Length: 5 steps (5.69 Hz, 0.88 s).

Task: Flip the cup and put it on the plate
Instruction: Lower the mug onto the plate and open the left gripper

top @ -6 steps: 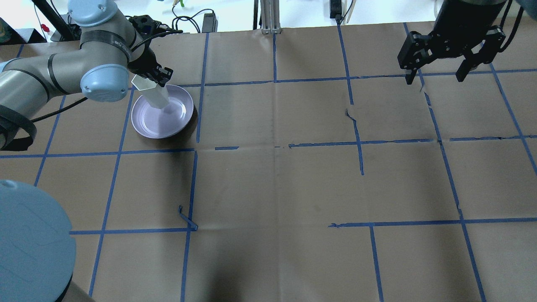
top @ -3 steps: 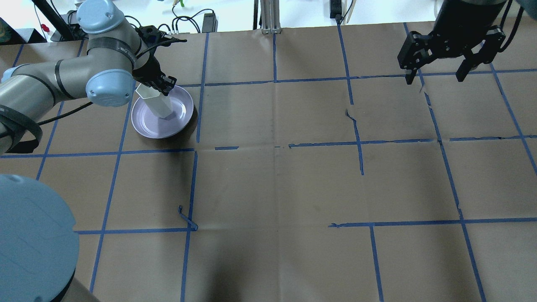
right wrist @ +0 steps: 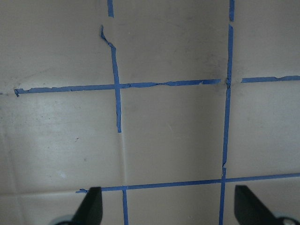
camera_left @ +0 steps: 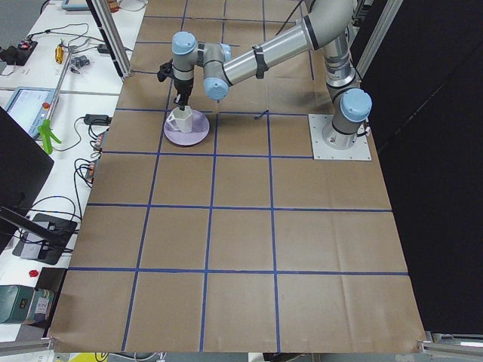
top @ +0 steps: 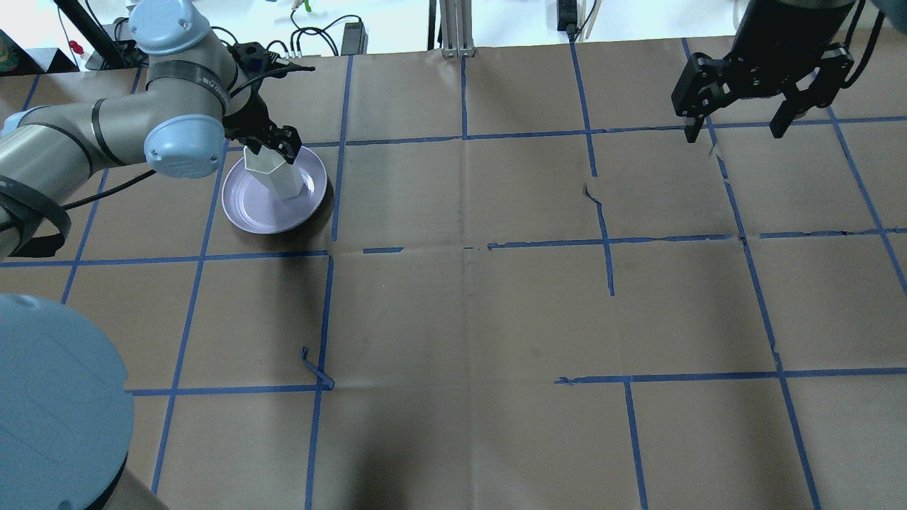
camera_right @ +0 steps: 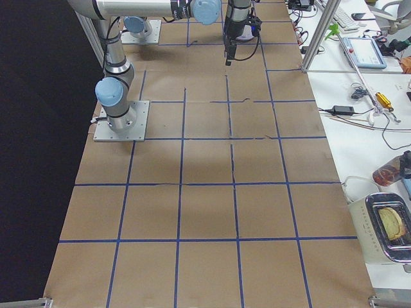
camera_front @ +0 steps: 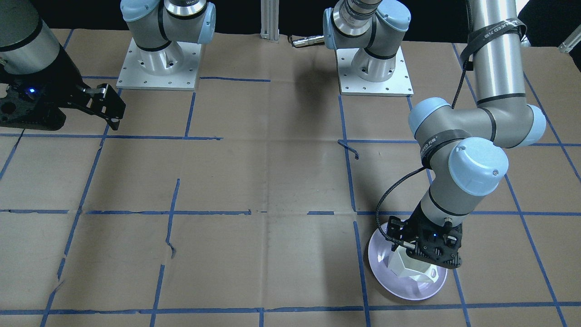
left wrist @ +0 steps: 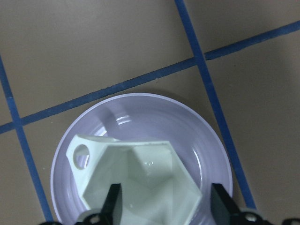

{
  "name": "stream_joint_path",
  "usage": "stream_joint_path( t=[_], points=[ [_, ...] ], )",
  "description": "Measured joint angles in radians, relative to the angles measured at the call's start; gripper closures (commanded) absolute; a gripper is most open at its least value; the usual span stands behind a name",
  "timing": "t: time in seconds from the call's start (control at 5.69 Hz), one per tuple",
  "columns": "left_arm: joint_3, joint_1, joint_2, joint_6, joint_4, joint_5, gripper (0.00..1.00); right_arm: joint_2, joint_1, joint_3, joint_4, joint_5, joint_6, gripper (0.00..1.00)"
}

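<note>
Left wrist cam is the useful one here. It looks down into the cup (left wrist: 140, 183), so you get the hexagonal rim, the pale inside, and the loop handle poking out sideways past one finger. From the front camera, the black body of the left gripper (camera_front: 424, 256) covers the mouth and only the white facets show under it. The overhead gives the rim plus one side of the cup. The left-end camera is too small for more than a white blob on the plate (camera_left: 196, 136).

The cup is mouth up with its long axis pretty much vertical. Its base is down on the lavender plate, right under and between the fingers (left wrist: 112, 202). Bare plate shows beyond the fingertips.

The fingers are opening near the cup's rim, letting go of it. One lies right against the cup. Beside the other a thin sliver of plate shows, so I can't swear that pad is in contact.

The right gripper (right wrist: 168, 202) is well apart from all this and spread wide. There's nothing between its fingers but the brown paper table (right wrist: 168, 140) and blue tape (right wrist: 117, 108).
</note>
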<state>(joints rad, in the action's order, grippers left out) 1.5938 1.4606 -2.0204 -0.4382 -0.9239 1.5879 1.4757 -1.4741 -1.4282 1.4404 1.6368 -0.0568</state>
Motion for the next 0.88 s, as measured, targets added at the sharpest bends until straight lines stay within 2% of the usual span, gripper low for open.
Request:
stream_joint_path(
  t=[0.35,0.88],
  points=[
    [-0.010,0.008,0.062,-0.001,-0.055,0.034,0.01,0.000,0.000,0.000,0.000,0.000,0.000,0.00],
    [-0.011,0.012,0.258,0.010,-0.325,0.125,0.01,0.000,0.000,0.000,0.000,0.000,0.000,0.00]
  ],
)
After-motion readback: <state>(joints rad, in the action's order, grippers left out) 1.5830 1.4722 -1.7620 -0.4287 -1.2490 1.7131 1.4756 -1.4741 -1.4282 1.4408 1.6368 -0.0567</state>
